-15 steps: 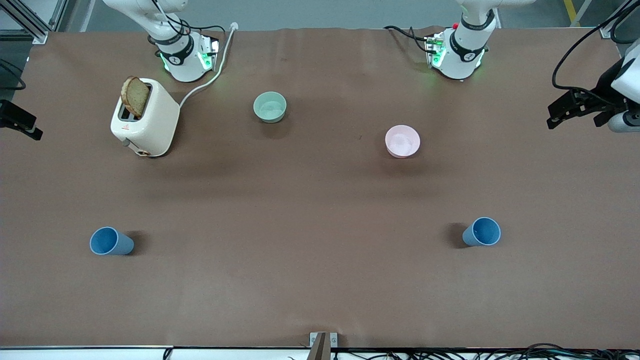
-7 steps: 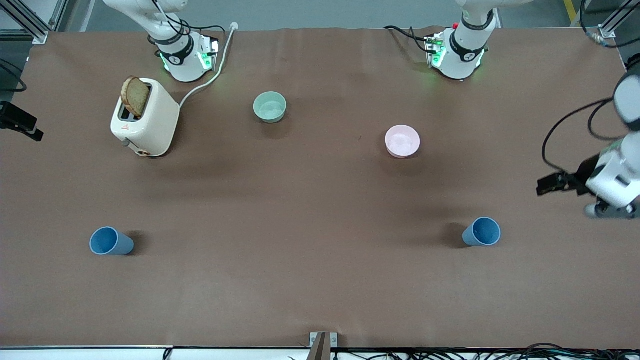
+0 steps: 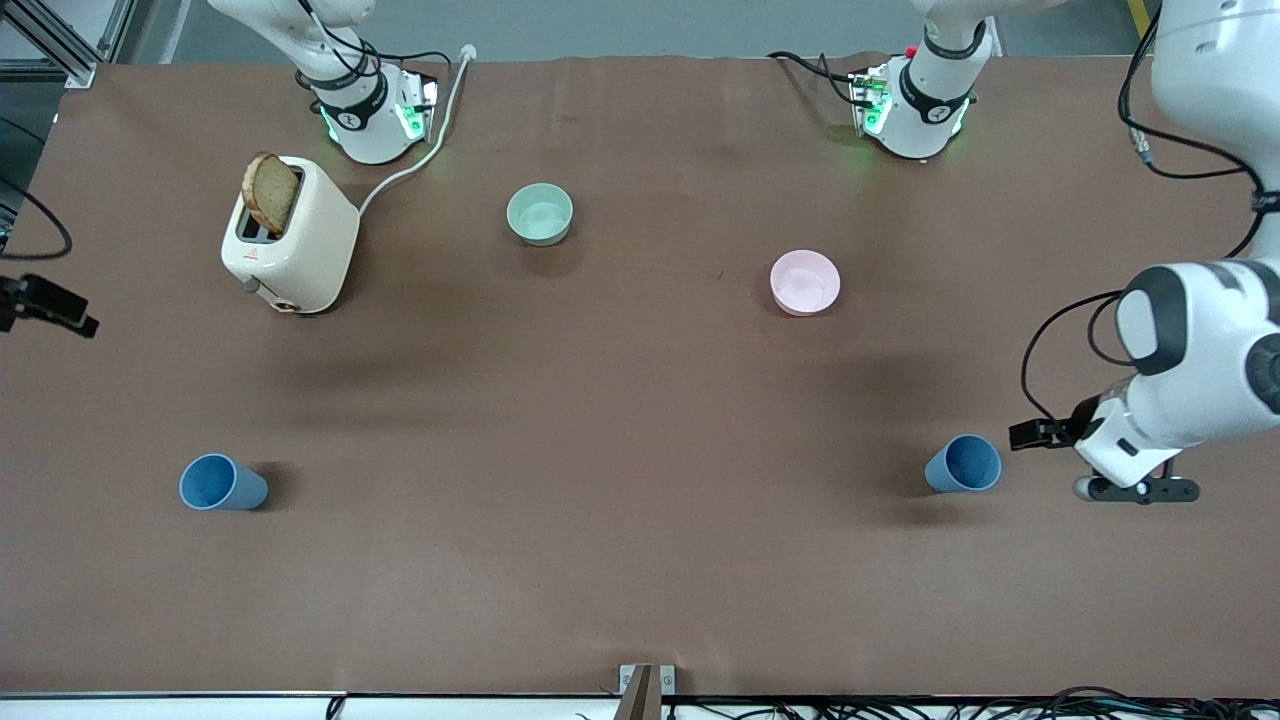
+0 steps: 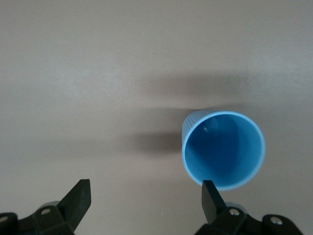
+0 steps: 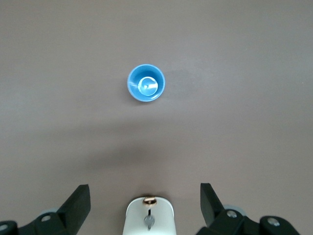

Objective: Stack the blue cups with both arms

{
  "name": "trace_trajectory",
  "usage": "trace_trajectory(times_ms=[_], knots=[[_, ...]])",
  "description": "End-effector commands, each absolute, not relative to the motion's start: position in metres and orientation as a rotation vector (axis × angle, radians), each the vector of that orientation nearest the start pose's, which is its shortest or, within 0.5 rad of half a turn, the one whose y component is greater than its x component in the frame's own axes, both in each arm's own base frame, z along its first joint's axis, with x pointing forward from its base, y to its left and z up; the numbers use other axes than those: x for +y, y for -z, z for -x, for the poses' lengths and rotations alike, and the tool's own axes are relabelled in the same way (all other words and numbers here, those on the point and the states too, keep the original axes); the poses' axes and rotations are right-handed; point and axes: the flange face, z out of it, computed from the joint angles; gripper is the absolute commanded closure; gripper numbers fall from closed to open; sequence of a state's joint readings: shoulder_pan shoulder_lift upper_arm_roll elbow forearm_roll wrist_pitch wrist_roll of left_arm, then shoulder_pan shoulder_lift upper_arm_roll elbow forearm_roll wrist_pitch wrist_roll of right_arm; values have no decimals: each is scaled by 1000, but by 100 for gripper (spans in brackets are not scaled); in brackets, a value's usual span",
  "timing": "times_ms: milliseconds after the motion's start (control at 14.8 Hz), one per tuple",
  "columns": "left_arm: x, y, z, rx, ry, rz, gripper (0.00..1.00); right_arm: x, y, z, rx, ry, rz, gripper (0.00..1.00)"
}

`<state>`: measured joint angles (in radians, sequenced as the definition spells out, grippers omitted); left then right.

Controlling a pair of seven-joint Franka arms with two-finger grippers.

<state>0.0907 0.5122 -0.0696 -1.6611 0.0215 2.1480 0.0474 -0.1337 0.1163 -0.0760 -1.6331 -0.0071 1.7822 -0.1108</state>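
Observation:
Two blue cups stand upright on the brown table, both near the front camera. One cup point(image 3: 222, 483) is toward the right arm's end. The other cup point(image 3: 963, 463) is toward the left arm's end. My left gripper point(image 3: 1085, 462) is open and empty, well above the table near that second cup. In the left wrist view the cup point(image 4: 223, 149) sits just off one fingertip point(image 4: 211, 196), outside the open left gripper point(image 4: 145, 200). My right gripper point(image 3: 50, 308) is open and empty, high in the air at its end of the table. The right wrist view shows the open right gripper point(image 5: 145, 205) and the first cup point(image 5: 146, 83) far below.
A white toaster point(image 3: 300, 250) holding a bread slice point(image 3: 270, 192) stands near the right arm's base, its cord point(image 3: 420, 160) running to the table's edge; it also shows in the right wrist view point(image 5: 149, 220). A pale green bowl point(image 3: 540, 213) and a pink bowl point(image 3: 805, 282) sit mid-table.
My left arm has swung in from its end of the table and come down toward the blue cup there. My right gripper has shifted slightly. The cups have not moved.

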Motion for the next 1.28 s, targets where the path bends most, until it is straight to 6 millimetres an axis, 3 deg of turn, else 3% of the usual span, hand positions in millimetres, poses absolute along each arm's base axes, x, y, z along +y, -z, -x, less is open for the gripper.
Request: trace_trajectory(times_ms=[0, 203, 338, 473, 743, 811, 878, 946, 1081, 1216], knots=[[14, -292, -669, 78, -28, 3166, 0, -146, -488, -614, 146, 12, 3142, 1], [9, -275, -668, 89, -64, 3172, 8, -155, -430, -638, 88, 17, 3151, 1], [-11, -272, -669, 114, -65, 3190, 13, -156, -404, -647, 80, 17, 3154, 2], [-6, -255, -670, 116, -71, 3193, 23, -155, -381, -654, 89, 17, 3137, 3], [-12, -248, -672, 129, -74, 3189, 70, -153, -321, -665, 136, -25, 3072, 3], [-14, -247, -672, 126, -72, 3191, 84, -155, -319, -666, 112, -21, 3076, 2], [-15, -251, -675, 121, -58, 3191, 95, -151, -320, -670, 104, -6, 3076, 2], [-17, -256, -677, 115, -46, 3192, 99, -150, -313, -672, 98, -2, 3078, 3], [-24, -268, -682, 129, -10, 3191, 100, -157, -299, -674, 88, -1, 3087, 3], [-44, -302, -684, 154, 44, 3191, 100, -160, -288, -680, 13, 12, 3091, 5]])
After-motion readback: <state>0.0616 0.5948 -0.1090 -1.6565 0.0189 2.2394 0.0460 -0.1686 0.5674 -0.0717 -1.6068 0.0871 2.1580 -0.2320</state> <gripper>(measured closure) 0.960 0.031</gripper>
